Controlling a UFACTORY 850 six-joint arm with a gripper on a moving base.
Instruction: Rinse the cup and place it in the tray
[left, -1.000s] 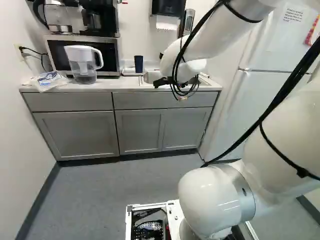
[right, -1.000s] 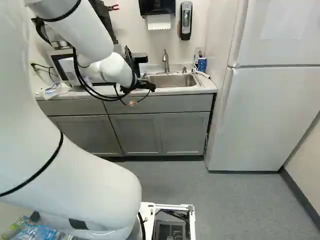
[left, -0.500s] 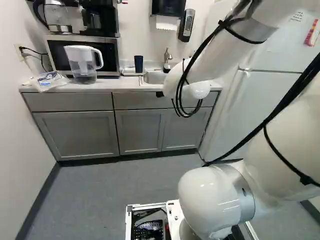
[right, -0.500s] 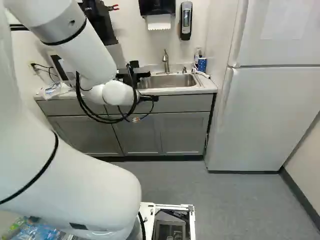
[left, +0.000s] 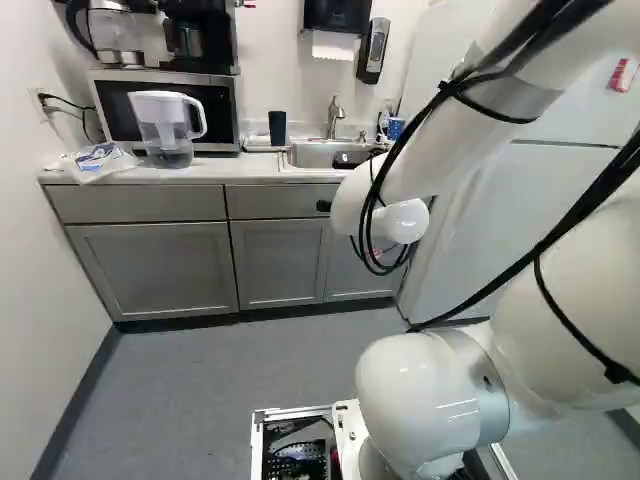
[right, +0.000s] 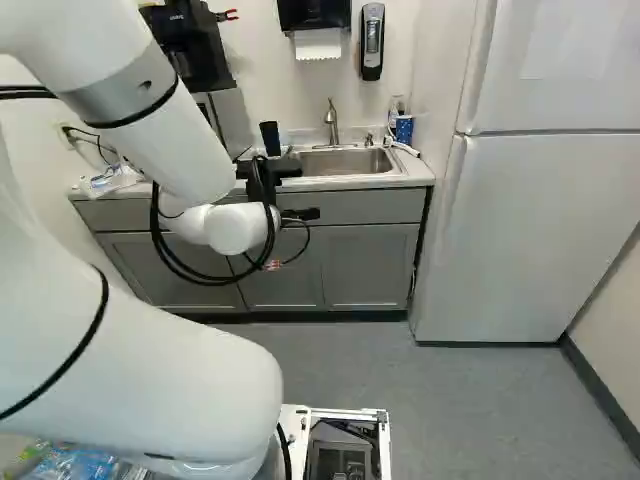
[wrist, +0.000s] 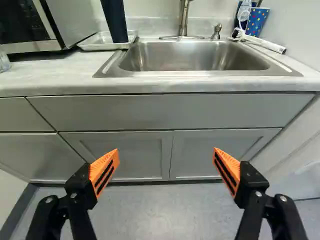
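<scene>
In the left base view, we see a red-and-white label (left: 622, 75) on the fridge (left: 540, 180); a plain dark-blue cup (left: 277, 128) stands upright in the tray (left: 258, 142). Right base view: our gripper (right: 300, 214) hangs before the cabinets (right: 365, 265). Wrist view: its fingers spread wide, empty.

On the tabletop (left: 225, 173), a clear pitcher with a white lid and handle (left: 168, 130) stands in front of the microwave (left: 223, 112), with a plastic bag (left: 93, 163) beside it and a black coffee maker (left: 202, 42) on top of the microwave. A blue dotted cup (wrist: 256, 22) stands near a white brush (wrist: 267, 44). A paper towel dispenser (right: 315, 14) and a soap dispenser (right: 372, 42) hang on the wall, and a white refrigerator (right: 540, 225) stands at the right of the right base view.
</scene>
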